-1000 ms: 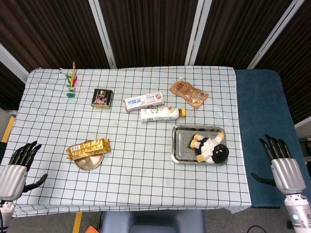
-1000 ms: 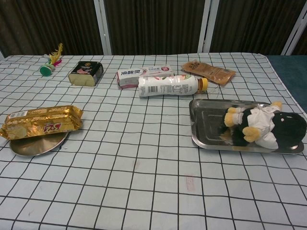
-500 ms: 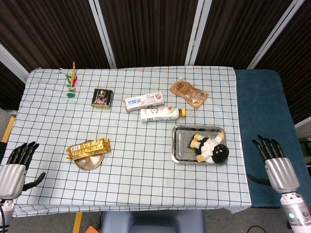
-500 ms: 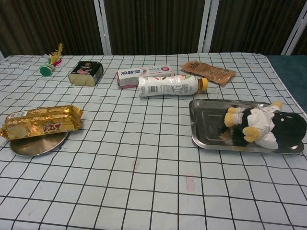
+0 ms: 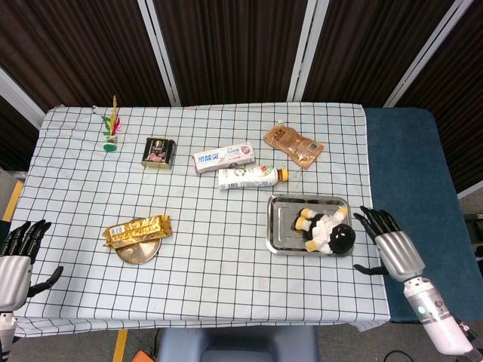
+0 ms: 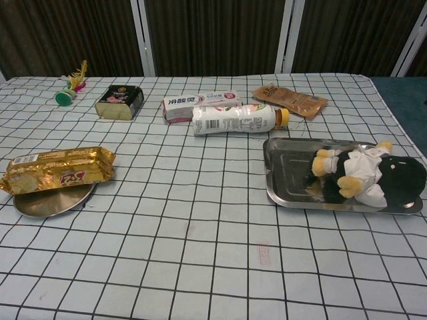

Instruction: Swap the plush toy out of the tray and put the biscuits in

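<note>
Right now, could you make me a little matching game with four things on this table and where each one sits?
Things:
1. plush toy
2. biscuits
3. bottle
4. right hand

Places:
A. lying on a round metal plate
B. open, just beyond the tray's right edge
C. inside the steel tray
D. on its side, beyond the tray

Pairs: 1-C, 2-A, 3-D, 4-B
</note>
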